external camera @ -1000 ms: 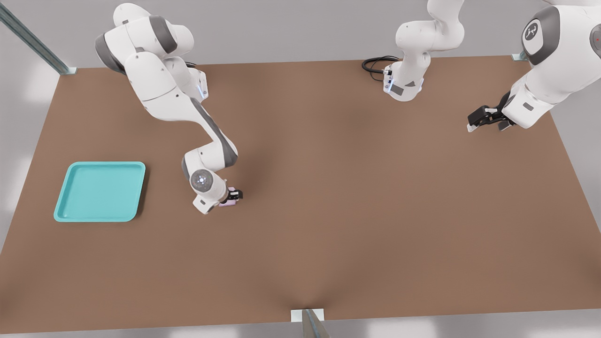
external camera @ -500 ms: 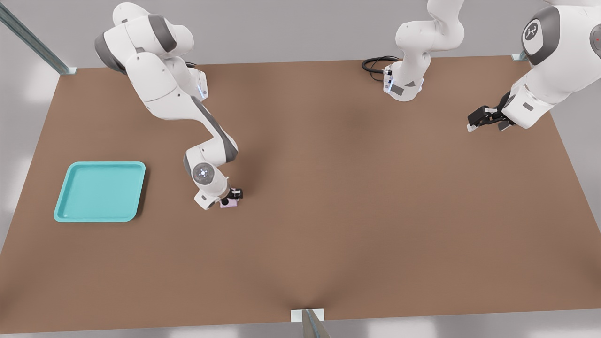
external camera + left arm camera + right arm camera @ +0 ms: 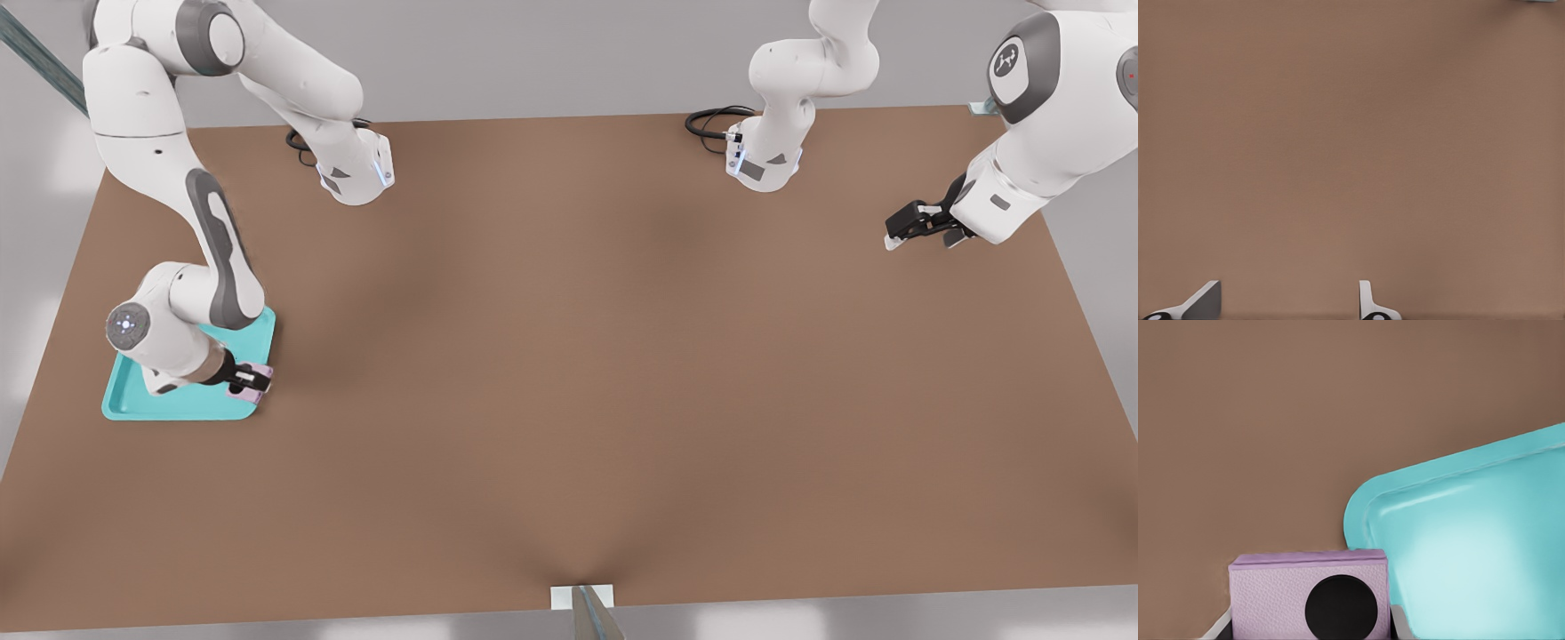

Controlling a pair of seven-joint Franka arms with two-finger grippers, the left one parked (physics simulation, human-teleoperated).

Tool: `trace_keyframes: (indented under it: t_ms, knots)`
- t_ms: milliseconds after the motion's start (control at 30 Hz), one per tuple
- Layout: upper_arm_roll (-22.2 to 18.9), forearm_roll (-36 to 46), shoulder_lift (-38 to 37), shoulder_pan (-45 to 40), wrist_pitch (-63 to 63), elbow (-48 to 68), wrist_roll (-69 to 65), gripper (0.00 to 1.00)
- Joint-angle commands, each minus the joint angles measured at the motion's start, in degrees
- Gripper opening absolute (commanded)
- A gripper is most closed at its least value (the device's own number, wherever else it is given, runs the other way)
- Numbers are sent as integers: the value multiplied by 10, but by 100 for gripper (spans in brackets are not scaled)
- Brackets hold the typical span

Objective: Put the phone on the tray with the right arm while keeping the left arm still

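Now my gripper (image 3: 255, 380) is clamped on the phone (image 3: 259, 376), hanging over the tray's (image 3: 124, 404) corner nearest the table's middle — better carry it further inside the rim, then lower it flat before letting go.

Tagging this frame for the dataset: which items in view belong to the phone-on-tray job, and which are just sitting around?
Job:
- phone, held over the tray's corner nearest the front view's right
- tray, turquoise
- gripper, shut on the phone

Not part of it:
- table
- black cable at the far edge
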Motion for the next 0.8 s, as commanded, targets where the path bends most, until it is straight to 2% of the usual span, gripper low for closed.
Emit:
trace_keyframes:
  t_ms: [0, 100, 133, 167, 267, 300, 367, 400, 433, 467, 500, 533, 600, 700, 767]
  knots:
    - [10, -5, 7, -48, -13, 2, -378, 69]
    - [12, -10, 40, -101, -6, 19, -435, 70]
    - [25, -10, 45, -120, 2, 20, -450, 76]
    - [25, -6, 61, -120, 2, 31, -448, 100]
    - [28, -6, 64, -118, -10, 51, -445, 100]
    - [43, -5, 49, -113, -82, 97, -441, 100]
    - [37, -4, -24, -50, -181, 153, -384, 100]
    - [-7, -4, -91, 54, -235, 155, -262, 100]
    - [-116, 3, -136, 201, -269, 168, -165, 100]
    - [-164, 32, -126, 268, -345, 251, -130, 100]
    - [-193, 32, -82, 308, -432, 338, -111, 100]
    - [-192, 32, -48, 319, -491, 418, -104, 99]
    - [-186, 36, -59, 320, -486, 418, -61, 100]
    - [-199, 89, -61, 319, -484, 416, -83, 100]
    - [-197, 87, -61, 319, -486, 409, -84, 100]
